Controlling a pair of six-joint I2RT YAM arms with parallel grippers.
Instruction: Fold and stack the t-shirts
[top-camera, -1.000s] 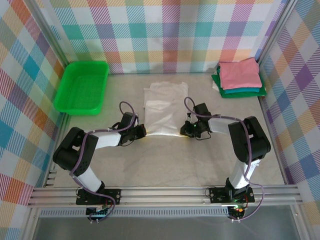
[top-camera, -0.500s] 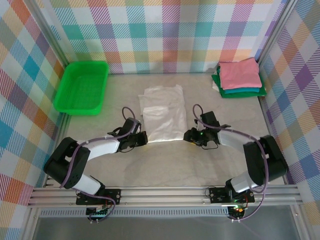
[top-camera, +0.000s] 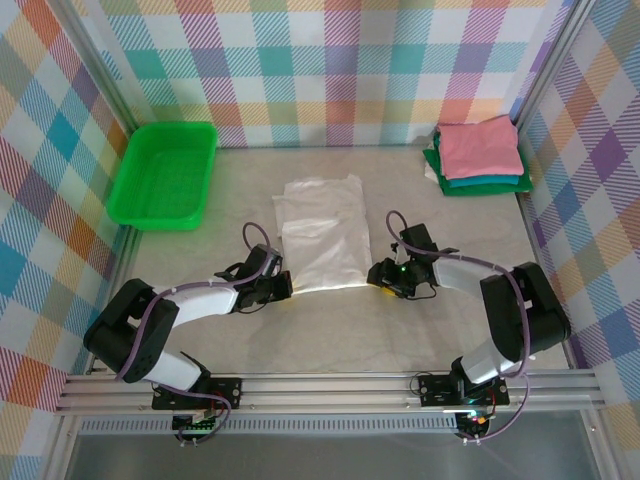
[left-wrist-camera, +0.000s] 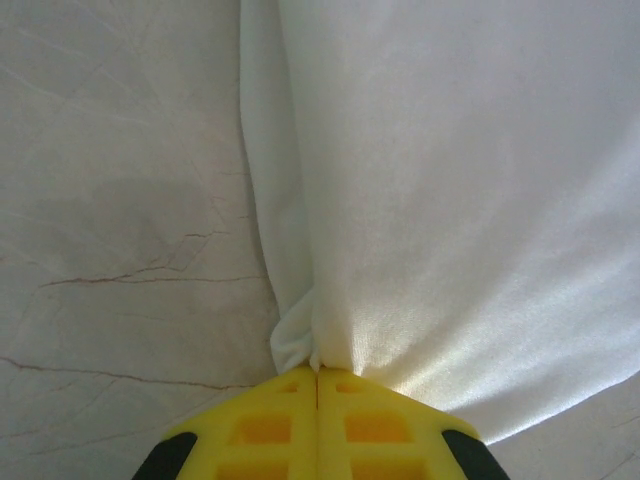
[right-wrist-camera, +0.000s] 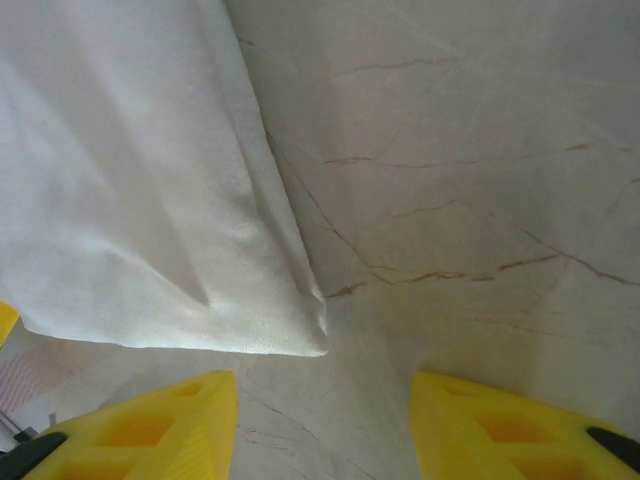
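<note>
The white t-shirt (top-camera: 320, 235) lay flat in the middle of the surface (top-camera: 330, 330), folded lengthwise into a narrow panel with an upper layer over its near half. Its long axis ran away from the arms, which would suit a further fold from the near hem. The left pincer (top-camera: 283, 287) was clamped on the near-left corner: in the left wrist view its yellow fingers (left-wrist-camera: 290, 420) met with a small bunch of cloth pinched at their tips, probably to anchor or lift that edge. The right pincer (top-camera: 378, 275) sat at the near-right corner with its jaws apart. In the right wrist view that corner (right-wrist-camera: 300, 335) rested free on the surface just ahead of the gap, touching neither finger. The folded t-shirts (top-camera: 478, 155), pink over teal and green, waited at the far right corner, well apart from the work and likely the place where this shirt would go. The green tray (top-camera: 165, 172) stood at the far left. Both arms reached low and forward from their bases, forearms angled inward toward the hem, wrists close to the surface.
</note>
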